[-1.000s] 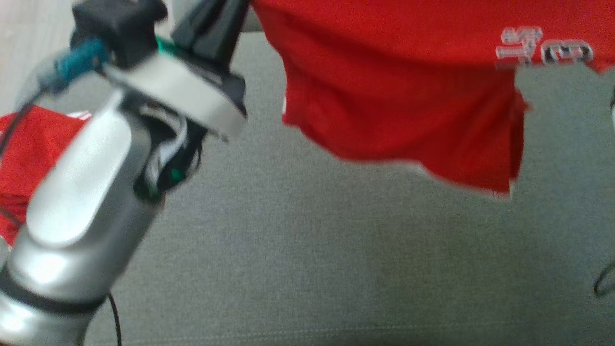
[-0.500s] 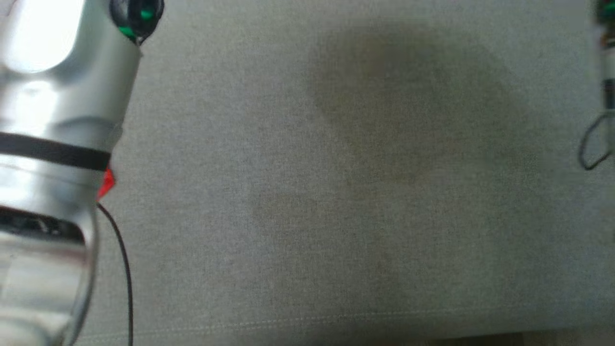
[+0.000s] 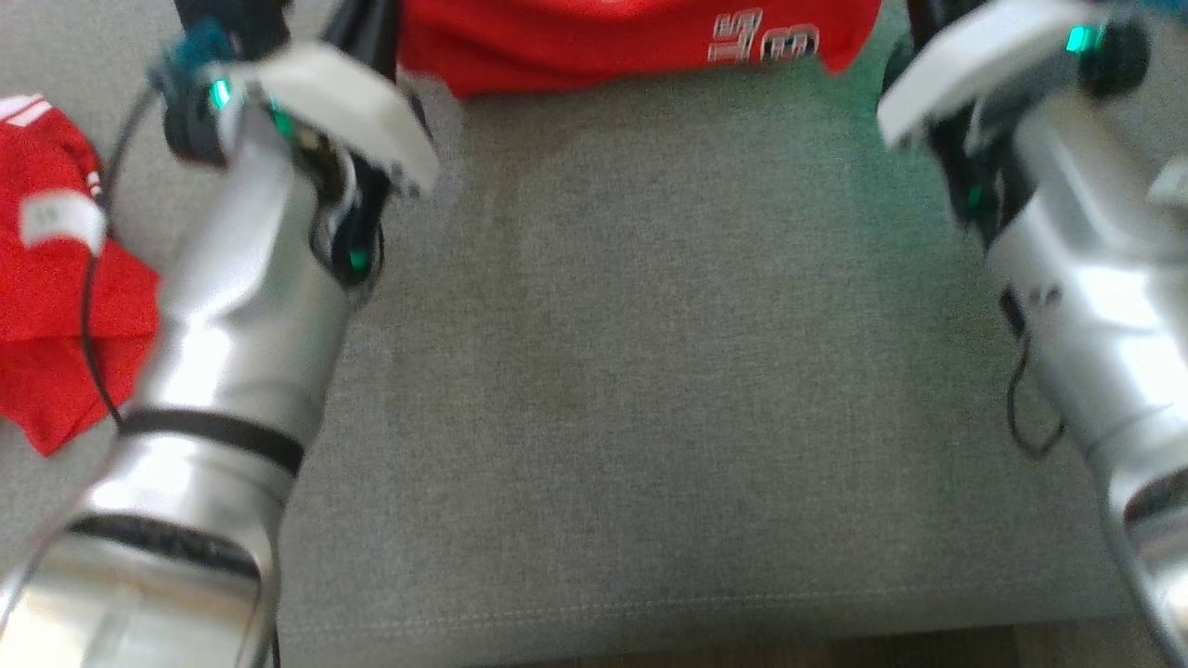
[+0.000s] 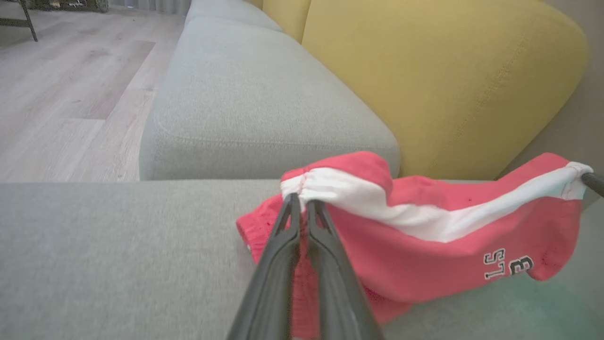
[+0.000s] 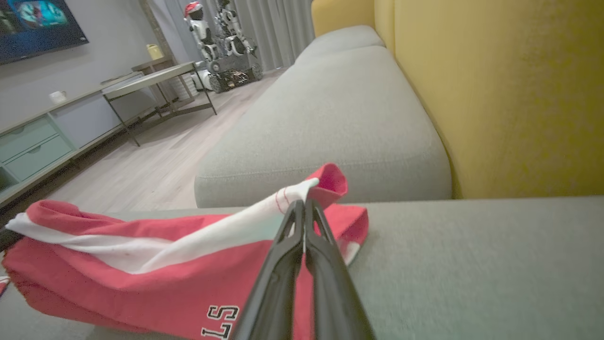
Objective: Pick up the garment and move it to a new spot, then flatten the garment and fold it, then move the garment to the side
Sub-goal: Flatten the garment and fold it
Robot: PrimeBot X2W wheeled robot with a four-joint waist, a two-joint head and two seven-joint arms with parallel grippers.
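The garment (image 4: 424, 264) is a pair of red shorts with a white side stripe and lettering on one leg. It hangs stretched between my two grippers just above the grey sofa seat (image 3: 650, 371). My left gripper (image 4: 302, 200) is shut on the waist end of the stripe. My right gripper (image 5: 302, 204) is shut on the hem end, with the garment (image 5: 141, 283) trailing away to that view's left. In the head view the garment (image 3: 603, 42) lies along the top edge, between my left forearm (image 3: 241, 306) and my right forearm (image 3: 1086, 269).
A second red piece of clothing (image 3: 56, 306) lies on the seat at the left. Yellow back cushions (image 4: 448, 80) rise behind the seat. Another grey seat cushion (image 5: 330, 118) adjoins it. Past the sofa are wood floor, a low table (image 5: 155, 78) and a cabinet (image 5: 33, 146).
The head view has swung. It showed the hanging garment, then bare seat, and now shows both forearms with the garment at the top edge. Both grippers stay shut.
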